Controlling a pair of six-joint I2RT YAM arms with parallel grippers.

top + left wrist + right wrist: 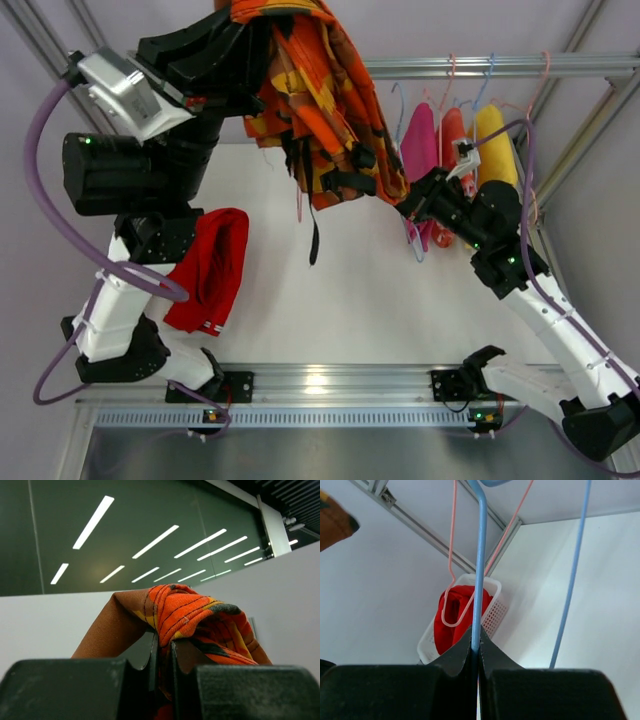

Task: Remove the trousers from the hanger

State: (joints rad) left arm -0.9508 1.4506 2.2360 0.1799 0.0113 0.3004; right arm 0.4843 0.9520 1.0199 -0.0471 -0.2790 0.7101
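The orange trousers (320, 100), patterned black and yellow, hang in a bunch high at the back. My left gripper (164, 650) is raised and shut on their top fold (190, 612). Their lower right corner ends beside my right gripper (412, 205). That gripper (479, 645) is shut on the wire of a blue hanger (480, 555). Whether the cloth is still on the hanger I cannot tell. The red trousers (210, 265) lie folded at the left, partly under my left arm. The right wrist view shows them (457, 615) inside a white basket (495, 612).
Pink (418, 145), red (452, 150) and yellow (495, 145) garments hang on hangers from the metal rail (560, 66) at the back right, just behind my right arm. A pink wire hanger (452, 555) dangles beside the blue one. Black straps (315, 235) hang below the orange cloth.
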